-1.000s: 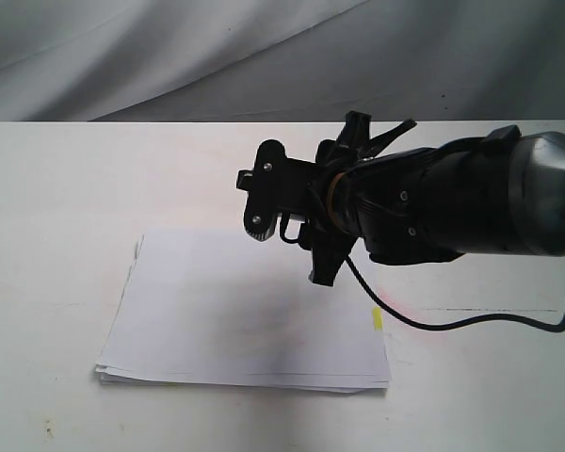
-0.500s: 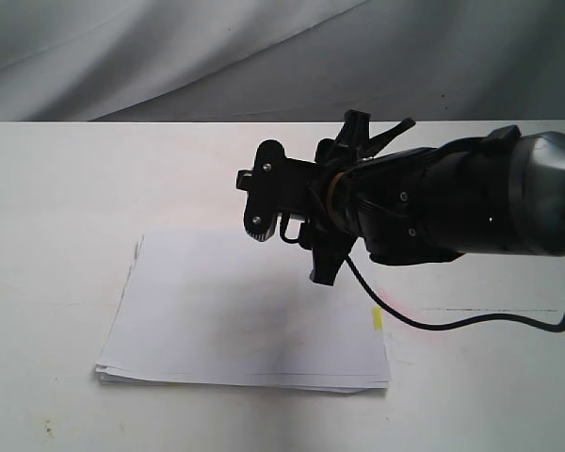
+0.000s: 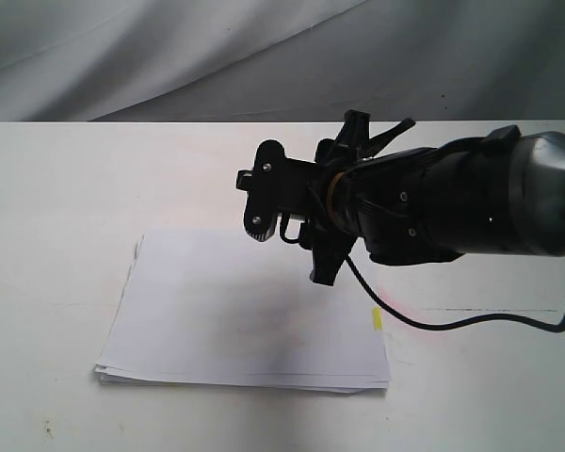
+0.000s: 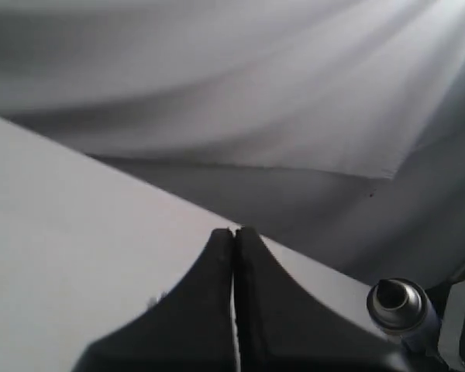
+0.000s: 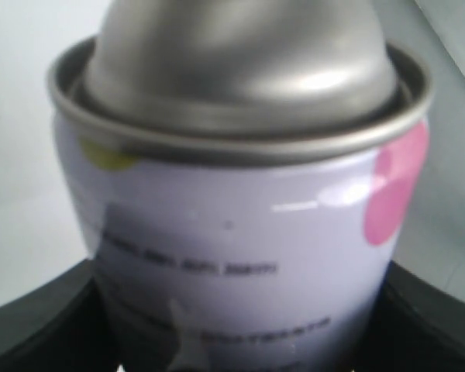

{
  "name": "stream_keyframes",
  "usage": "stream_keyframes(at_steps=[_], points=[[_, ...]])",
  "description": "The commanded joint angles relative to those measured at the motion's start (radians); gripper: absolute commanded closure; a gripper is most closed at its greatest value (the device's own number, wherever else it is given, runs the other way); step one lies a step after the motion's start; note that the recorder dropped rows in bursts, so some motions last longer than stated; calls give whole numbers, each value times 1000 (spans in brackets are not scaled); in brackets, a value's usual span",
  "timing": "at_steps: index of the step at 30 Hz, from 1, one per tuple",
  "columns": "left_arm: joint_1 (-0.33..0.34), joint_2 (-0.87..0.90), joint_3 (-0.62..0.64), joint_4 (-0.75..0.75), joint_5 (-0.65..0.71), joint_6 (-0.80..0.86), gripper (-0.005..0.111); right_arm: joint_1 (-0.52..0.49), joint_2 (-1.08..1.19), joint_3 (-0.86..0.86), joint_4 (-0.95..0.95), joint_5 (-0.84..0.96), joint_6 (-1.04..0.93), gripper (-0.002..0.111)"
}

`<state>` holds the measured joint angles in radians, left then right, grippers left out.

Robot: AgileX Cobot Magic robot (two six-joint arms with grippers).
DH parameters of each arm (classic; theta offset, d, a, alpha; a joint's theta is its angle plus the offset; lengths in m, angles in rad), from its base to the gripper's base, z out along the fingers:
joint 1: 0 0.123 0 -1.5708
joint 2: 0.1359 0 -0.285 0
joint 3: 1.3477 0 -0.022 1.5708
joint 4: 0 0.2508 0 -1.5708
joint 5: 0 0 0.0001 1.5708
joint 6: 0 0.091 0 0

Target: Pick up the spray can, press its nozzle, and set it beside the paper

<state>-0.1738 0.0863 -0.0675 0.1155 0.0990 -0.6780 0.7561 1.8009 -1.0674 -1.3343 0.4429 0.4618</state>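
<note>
The spray can (image 5: pixel 240 194) fills the right wrist view: a silver domed top, a pale label with dark print, a pink dot and a yellow dot. My right gripper (image 5: pixel 236 329) is shut on its body, with a black jaw pressed to each side. The nozzle is cut off in that view. In the left wrist view the can's silver top (image 4: pixel 397 306) shows with a small dark nozzle (image 4: pixel 390 296) at its centre. My left gripper (image 4: pixel 234 234) is shut and empty, some way from the can. The paper (image 3: pixel 245 311) lies flat on the table, below my right arm (image 3: pixel 433 202), which hides the can there.
The white table (image 3: pixel 56 188) carries only the paper stack, which has a yellow tab (image 3: pixel 377 318) at its right edge. A black cable (image 3: pixel 452 322) loops down from the right arm over the table. Grey cloth (image 3: pixel 169 56) hangs behind the far edge.
</note>
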Motion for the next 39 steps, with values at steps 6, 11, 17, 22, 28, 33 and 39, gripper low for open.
stream_keyframes(at_steps=[6,11,17,22,28,33,39], points=[[-6,406,-257,-61,134,101,107,4,-11,-6,-20,5,4,108],[-6,652,-443,-217,129,341,107,4,-11,-6,-20,5,4,108],[-6,912,-657,-511,201,769,107,4,-11,-6,-20,5,4,108],[-4,1228,-899,-1044,410,1364,107,4,-11,-6,-20,5,4,108],[-4,1437,-937,-1288,509,1678,107,4,-11,-6,-20,5,5,108],[-4,1554,-937,-1390,538,1916,107,4,17,-6,-20,7,5,108],[119,1625,-868,-1723,789,2431,107,4,39,-6,-16,7,5,108]])
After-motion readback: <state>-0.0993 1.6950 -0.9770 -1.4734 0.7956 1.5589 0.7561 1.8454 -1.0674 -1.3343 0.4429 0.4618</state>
